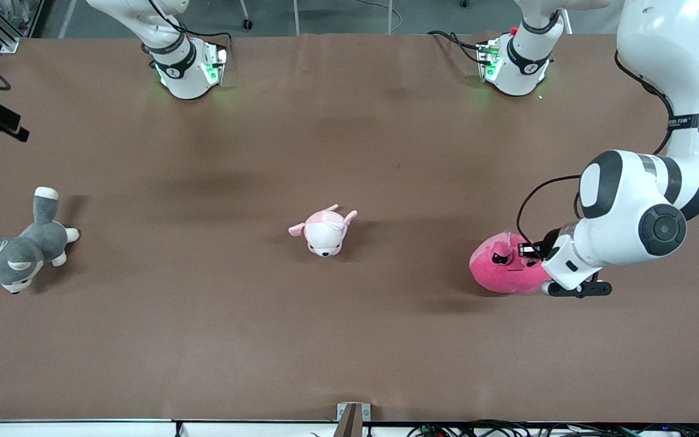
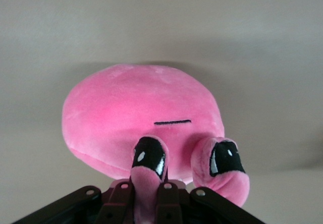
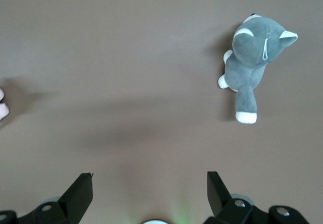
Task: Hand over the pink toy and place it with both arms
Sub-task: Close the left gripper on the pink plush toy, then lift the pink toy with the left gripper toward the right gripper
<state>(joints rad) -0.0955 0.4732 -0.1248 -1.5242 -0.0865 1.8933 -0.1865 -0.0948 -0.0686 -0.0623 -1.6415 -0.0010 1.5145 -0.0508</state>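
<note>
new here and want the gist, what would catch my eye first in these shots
The hot-pink toy at the left arm's end of the table, with the left claw shut on the plush by one bulging eye. A pale puppy lies mid-table and a grey husky at the right arm's end.

My 2 arms (image 1: pixel 659 182) are glossy white shells with black joint bands and round black caps. A thin black cable loops along my left forearm. Both bases (image 1: pixel 189 70) glow green. My grippers are black, with silver screws.
</note>
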